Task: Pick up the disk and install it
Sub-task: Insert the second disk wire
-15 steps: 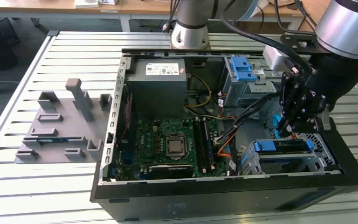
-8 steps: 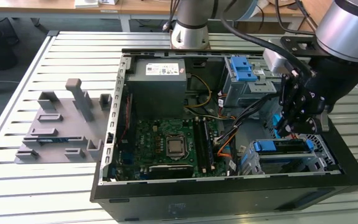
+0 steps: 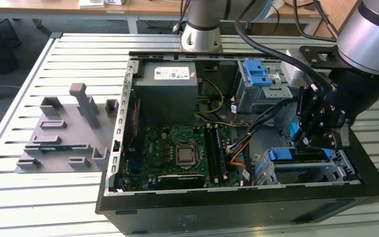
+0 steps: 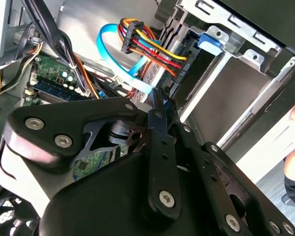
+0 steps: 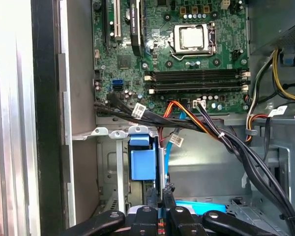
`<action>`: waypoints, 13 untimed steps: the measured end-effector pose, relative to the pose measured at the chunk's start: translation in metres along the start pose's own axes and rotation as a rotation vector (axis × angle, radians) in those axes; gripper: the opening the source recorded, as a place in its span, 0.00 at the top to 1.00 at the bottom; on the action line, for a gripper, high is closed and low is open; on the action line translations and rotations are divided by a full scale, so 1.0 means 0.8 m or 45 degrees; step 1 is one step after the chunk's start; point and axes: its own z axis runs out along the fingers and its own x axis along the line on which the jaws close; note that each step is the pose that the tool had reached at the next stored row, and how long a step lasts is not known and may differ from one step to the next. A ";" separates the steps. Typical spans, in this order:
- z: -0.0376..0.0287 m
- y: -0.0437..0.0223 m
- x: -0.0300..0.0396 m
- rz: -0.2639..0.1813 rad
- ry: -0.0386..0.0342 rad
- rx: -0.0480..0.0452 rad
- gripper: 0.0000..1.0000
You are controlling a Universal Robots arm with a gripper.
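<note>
Hand [image 3: 316, 129], black and jointed, hangs inside the open black computer case [image 3: 242, 217] above the blue-framed silver disk [image 3: 300, 157], mostly hidden; its grip I cannot tell

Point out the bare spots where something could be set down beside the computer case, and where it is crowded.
Bare: the slatted table behind the grey fixture plate, and in front of the plate. Crowded: inside the case, the drive cage corner under the gripper, with cables.
</note>
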 end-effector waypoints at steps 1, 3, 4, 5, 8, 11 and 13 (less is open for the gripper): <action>0.0005 -0.0008 0.0005 0.001 0.0000 0.000 0.84; 0.0013 -0.0013 0.0015 0.003 -0.0001 -0.001 0.84; 0.0015 -0.0015 0.0021 0.004 0.0000 -0.001 0.84; 0.0018 -0.0018 0.0026 0.004 0.0000 -0.001 0.84; 0.0027 -0.0024 0.0036 0.007 -0.0003 -0.001 0.84; 0.0037 -0.0029 0.0045 0.015 -0.0001 -0.001 0.84; 0.0045 -0.0035 0.0048 0.021 0.0000 -0.001 0.84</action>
